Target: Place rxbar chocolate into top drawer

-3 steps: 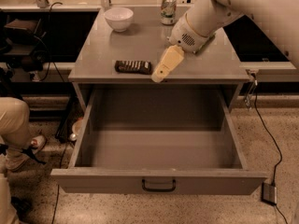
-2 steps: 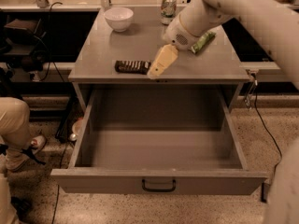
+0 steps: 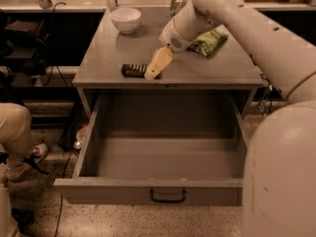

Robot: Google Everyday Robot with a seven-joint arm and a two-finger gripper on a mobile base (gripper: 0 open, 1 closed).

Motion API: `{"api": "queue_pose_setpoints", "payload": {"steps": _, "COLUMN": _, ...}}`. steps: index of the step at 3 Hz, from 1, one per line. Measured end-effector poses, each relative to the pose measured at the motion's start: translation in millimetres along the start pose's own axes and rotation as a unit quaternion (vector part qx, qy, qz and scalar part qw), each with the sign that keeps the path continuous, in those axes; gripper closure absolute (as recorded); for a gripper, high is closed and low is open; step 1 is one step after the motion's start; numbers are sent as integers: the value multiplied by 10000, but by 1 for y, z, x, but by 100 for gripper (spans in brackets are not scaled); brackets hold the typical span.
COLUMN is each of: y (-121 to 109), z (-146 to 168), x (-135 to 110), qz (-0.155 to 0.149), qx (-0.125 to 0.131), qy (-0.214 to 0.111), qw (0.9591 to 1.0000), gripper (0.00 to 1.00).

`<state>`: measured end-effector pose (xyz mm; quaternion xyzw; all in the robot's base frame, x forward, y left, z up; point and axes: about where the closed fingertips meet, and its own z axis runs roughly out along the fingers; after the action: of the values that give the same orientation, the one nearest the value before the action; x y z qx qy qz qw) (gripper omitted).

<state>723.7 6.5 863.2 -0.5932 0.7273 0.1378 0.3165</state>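
Note:
The rxbar chocolate (image 3: 134, 70), a small flat dark bar, lies on the grey cabinet top (image 3: 108, 58) near its front edge. My gripper (image 3: 152, 73) hangs low over the bar's right end, its cream fingers (image 3: 158, 62) pointing down and left and hiding that end. The top drawer (image 3: 163, 157) is pulled wide open below the cabinet top and holds nothing. Its front panel carries a small dark handle (image 3: 168, 197).
A white bowl (image 3: 125, 19) stands at the back left of the cabinet top. A green chip bag (image 3: 210, 41) lies at the right and a can (image 3: 177, 3) stands at the back. A person's leg (image 3: 15, 132) is at the left. My arm (image 3: 266, 43) fills the right side.
My gripper has moved left and down toward the bar's right end. The green chip bag, earlier hidden by the arm, now shows. The bar has not moved.

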Motion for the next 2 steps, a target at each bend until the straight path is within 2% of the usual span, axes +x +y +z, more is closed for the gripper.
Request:
{"api": "queue_pose_setpoints", "payload": {"steps": 1, "y": -6, "z": 47, "x": -12, "qz": -44, "qx": -154, "qy": -13, "qw": 9999, "gripper": 0}}
{"api": "queue_pose_setpoints", "payload": {"steps": 2, "y": -9, "z": 59, "x": -17, "qz": -47, "qx": -225, "qy": -41, "qw": 9997, "gripper": 0}}
